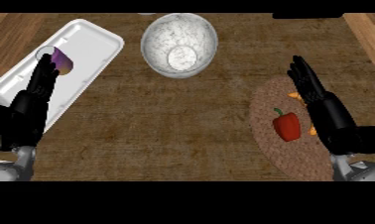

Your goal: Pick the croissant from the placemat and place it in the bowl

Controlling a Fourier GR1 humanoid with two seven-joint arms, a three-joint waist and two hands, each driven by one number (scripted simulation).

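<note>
Right hand (322, 106): held open, fingers straight, above the placemat's (275, 143) outer edge.
Croissant (296, 97): mostly hidden under the right hand's fingers; red pepper (286, 125) just inward.
Bowl (179, 44): well apart, bare counter (176, 129) between.
Left hand (33, 101): open, resting over the white tray (92, 44).

The worktop (183, 119) fills nearly the whole view, a dark brown wooden surface with streaked, mottled grain running across it. At the upper left corner a band of lighter, orange-toned wood (13, 32) runs diagonally along its edge, and a matching lighter strip (362, 27) shows at the upper right corner. A flat black shape (307, 15) sits at the top edge toward the right; what it is cannot be told. Light falls evenly, with only soft shadows.
</note>
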